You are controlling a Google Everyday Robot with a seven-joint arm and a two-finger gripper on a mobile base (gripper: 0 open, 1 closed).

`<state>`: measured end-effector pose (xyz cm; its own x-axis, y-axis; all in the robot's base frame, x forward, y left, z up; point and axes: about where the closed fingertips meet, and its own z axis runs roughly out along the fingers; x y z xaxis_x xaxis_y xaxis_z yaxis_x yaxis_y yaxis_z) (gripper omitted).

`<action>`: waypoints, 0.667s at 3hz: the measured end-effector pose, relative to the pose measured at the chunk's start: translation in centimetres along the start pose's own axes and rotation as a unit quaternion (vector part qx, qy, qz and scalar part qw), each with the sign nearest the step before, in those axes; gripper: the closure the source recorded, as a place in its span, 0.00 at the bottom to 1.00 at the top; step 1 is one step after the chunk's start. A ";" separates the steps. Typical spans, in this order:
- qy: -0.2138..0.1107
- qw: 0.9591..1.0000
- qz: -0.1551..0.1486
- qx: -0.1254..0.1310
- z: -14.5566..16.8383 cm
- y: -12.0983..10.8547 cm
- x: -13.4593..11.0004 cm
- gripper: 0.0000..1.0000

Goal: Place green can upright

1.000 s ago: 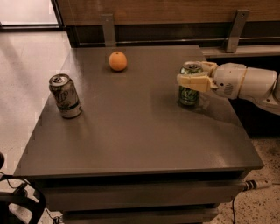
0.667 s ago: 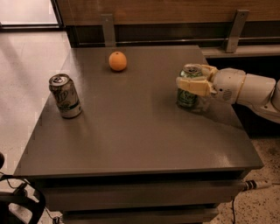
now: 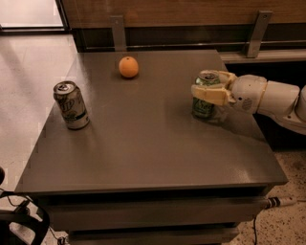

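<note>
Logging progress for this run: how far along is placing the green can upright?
Done: the green can stands upright, apparently resting on the table. In hand: the gripper is opening around the can. Left: release it and withdraw the arm.

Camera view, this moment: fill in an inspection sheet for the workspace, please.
Surface: dark grey table, flat.
Job's things: green can upright on the table's right side.
Clutter: orange near the back; white-and-silver can upright at the left.
Grippers: tool reaches in from the right, opening round the green can's upper half.
Cables: a cord on the floor, bottom right.
Surroundings: wood wall panel with metal brackets behind the table.
</note>
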<state>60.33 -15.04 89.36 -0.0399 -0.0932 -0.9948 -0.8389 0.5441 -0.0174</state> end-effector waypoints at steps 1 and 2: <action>0.000 1.000 0.000 0.000 0.0 0.0 0.0 0.36; 0.000 1.000 0.000 0.000 0.0 0.0 -0.1 0.12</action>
<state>60.33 -15.01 89.40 -0.0398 -0.0932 -0.9948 -0.8391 0.5436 -0.0174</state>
